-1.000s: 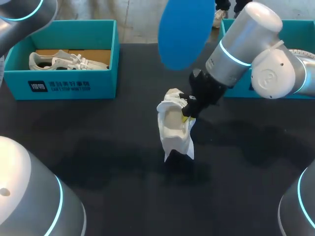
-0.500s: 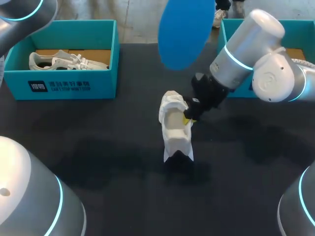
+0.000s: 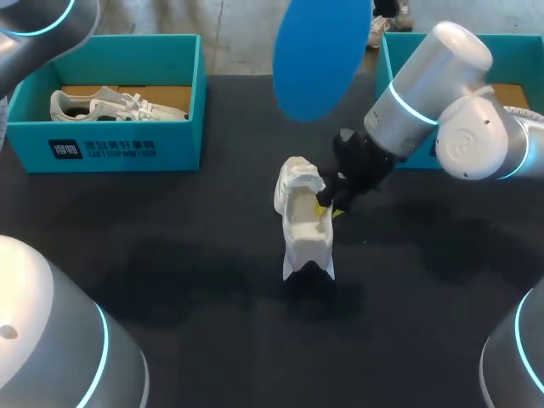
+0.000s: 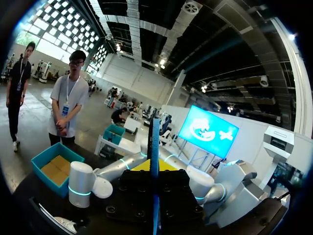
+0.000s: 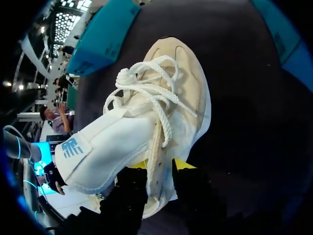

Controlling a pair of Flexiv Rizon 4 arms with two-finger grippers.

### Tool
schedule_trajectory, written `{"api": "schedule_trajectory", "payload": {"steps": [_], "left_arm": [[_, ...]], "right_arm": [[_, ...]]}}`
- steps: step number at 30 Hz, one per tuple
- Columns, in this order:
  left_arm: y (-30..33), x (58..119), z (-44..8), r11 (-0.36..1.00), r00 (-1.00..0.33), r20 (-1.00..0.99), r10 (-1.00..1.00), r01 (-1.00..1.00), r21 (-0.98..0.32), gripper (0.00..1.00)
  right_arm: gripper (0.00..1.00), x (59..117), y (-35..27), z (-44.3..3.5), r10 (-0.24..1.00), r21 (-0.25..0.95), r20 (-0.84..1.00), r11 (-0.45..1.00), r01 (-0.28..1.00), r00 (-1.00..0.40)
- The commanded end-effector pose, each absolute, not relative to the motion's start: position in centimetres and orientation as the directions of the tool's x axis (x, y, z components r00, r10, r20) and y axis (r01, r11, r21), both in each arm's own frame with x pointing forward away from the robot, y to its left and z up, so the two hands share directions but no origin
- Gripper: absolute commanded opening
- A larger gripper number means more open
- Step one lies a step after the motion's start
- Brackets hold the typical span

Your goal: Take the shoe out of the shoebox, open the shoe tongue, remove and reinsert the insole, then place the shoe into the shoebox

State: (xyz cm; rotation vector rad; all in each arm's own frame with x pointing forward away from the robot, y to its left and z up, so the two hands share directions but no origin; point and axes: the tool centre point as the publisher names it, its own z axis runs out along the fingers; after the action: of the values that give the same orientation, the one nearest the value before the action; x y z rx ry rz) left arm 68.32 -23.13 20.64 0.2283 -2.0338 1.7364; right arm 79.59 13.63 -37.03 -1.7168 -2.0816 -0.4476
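Shoe (image 3: 303,223) rests flat on its sole at the middle of the head view, on the table (image 3: 170,280), mouth turned up toward the camera. My right gripper (image 3: 328,204) comes in from the right and its jaws are opening at the shoe's eyelet edge. In the right wrist view that edge runs between my two fingers, at the gripper (image 5: 159,166). I judge the gripper is letting go of the shoe (image 5: 146,117), which stands by itself, ready for reinsertion.

Shoe look: white and cream upper, soft. Laces are loose and bunched in a knot. The tongue is pulled out, with a blue mark on it.

Insole (image 3: 321,55), a blue oval, hangs at top centre of the head view, well above the shoe. In the left wrist view it shows edge-on (image 4: 154,142), and my left gripper (image 4: 155,167) is closed on it, parked clear, I'd say, until the shoe is steady.

Right box (image 3: 518,59) is at upper right, behind my right arm. Left box (image 3: 34,144) at upper left holds a second shoe (image 3: 115,104).
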Motion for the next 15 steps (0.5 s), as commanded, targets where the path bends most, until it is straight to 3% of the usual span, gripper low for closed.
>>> {"api": "schedule_trajectory", "payload": {"steps": [1,15], "left_arm": [[-23.1,68.3,20.6,0.193,-0.884,0.439,0.163,-0.408,-0.892,0.0],[-23.1,68.3,20.6,0.193,-0.884,0.439,0.163,-0.408,-0.892,0.0]], "right_arm": [[1.0,78.9,13.8,-35.5,0.87,0.006,0.466,0.179,0.984,-0.161],[1.0,77.7,12.4,-32.1,0.864,0.064,0.474,0.158,0.985,-0.169]]}}
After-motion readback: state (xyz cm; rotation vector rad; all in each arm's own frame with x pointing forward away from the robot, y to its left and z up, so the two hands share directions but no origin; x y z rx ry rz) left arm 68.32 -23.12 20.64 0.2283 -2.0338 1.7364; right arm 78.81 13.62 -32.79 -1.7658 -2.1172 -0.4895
